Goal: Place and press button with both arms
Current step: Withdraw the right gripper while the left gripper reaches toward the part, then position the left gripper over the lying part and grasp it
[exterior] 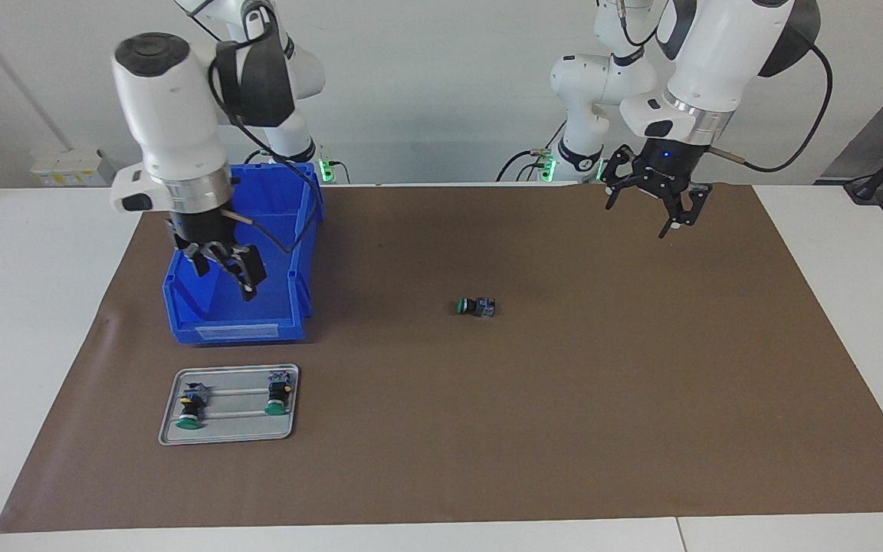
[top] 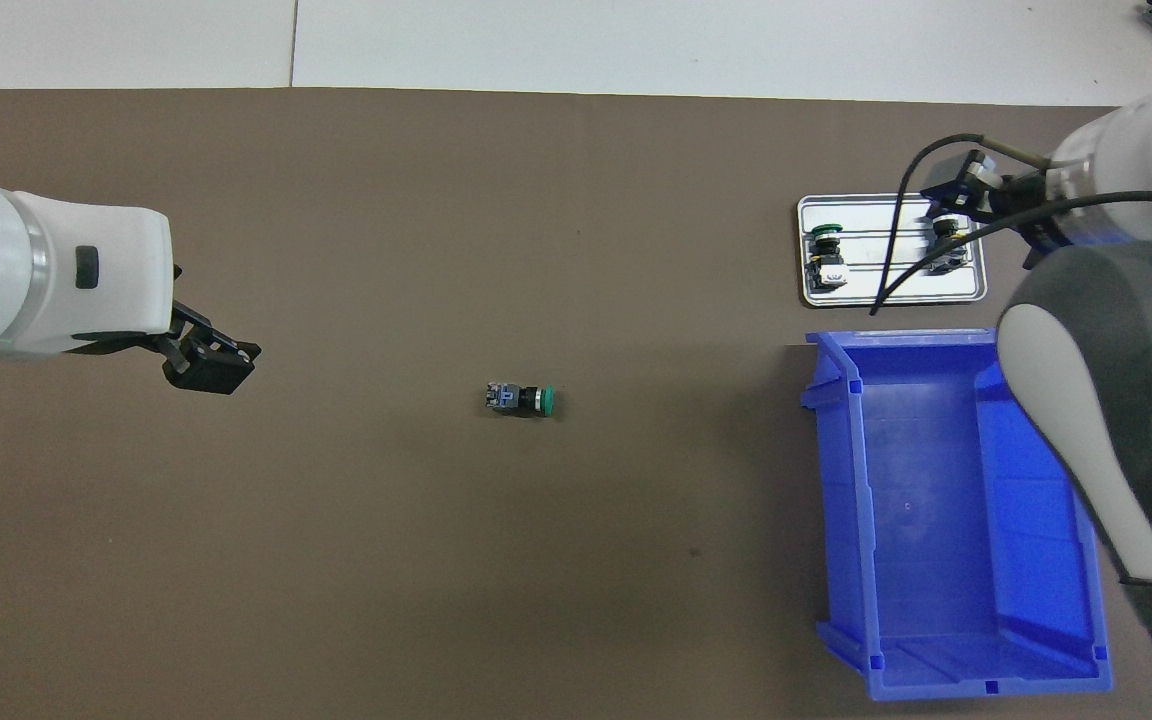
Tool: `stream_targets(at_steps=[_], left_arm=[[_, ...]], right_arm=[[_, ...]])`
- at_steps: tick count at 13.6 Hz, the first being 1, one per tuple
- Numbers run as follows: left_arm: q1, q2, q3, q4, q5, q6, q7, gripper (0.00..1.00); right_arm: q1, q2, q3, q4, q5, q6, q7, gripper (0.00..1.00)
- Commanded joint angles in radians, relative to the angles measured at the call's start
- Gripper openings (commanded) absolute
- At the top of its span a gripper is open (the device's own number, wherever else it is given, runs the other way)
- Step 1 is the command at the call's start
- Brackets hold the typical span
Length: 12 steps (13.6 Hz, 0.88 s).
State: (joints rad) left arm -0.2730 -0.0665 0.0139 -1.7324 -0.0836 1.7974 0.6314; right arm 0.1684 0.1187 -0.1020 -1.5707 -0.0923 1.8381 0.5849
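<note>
Button [exterior: 476, 307] lies on its side mid-mat [exterior: 564, 399], green cap toward the right arm's end, untouched and well apart from both grippers. Left gripper [exterior: 656, 201] hangs over the mat at its own end, fingers spread, empty. Right gripper [exterior: 221, 268] hangs over the metal tray, fingers apart, empty. Metal tray [exterior: 227, 437] sits just beside the bin, farther from the robots; two more buttons [exterior: 191, 405] [exterior: 277, 392] lie on it.
</note>
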Motion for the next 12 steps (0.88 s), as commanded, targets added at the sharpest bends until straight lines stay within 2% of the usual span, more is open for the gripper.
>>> stream_targets(at_steps=[1,3,5,8,10,12], left_arm=[[-0.043,-0.033,0.014,-0.103,-0.050,0.095,0.135,0.99],[-0.077,-0.018,0.014,-0.133,-0.091,0.117,0.256,0.99],[-0.133,0.020,0.014,-0.165,-0.099,0.157,0.307,0.99],[-0.235,0.089,0.014,-0.243,-0.107,0.319,0.320,0.99],[-0.279,0.125,0.014,-0.265,-0.108,0.396,0.356,0.99],[-0.288,0.166,0.011,-0.254,-0.110,0.424,0.402,0.99]], right_arm=[[-0.090,-0.072,0.019,-0.016,0.045,-0.087,-0.159,1.00],[-0.116,-0.103,0.012,0.023,0.088,-0.184,-0.273,1.00],[-0.104,-0.137,0.005,0.029,0.076,-0.226,-0.330,1.00],[-0.133,-0.209,0.018,-0.092,0.077,-0.254,-0.343,1.00],[-0.142,-0.192,0.018,-0.059,0.076,-0.232,-0.390,1.00],[-0.136,-0.191,0.018,-0.057,0.074,-0.261,-0.402,1.00]])
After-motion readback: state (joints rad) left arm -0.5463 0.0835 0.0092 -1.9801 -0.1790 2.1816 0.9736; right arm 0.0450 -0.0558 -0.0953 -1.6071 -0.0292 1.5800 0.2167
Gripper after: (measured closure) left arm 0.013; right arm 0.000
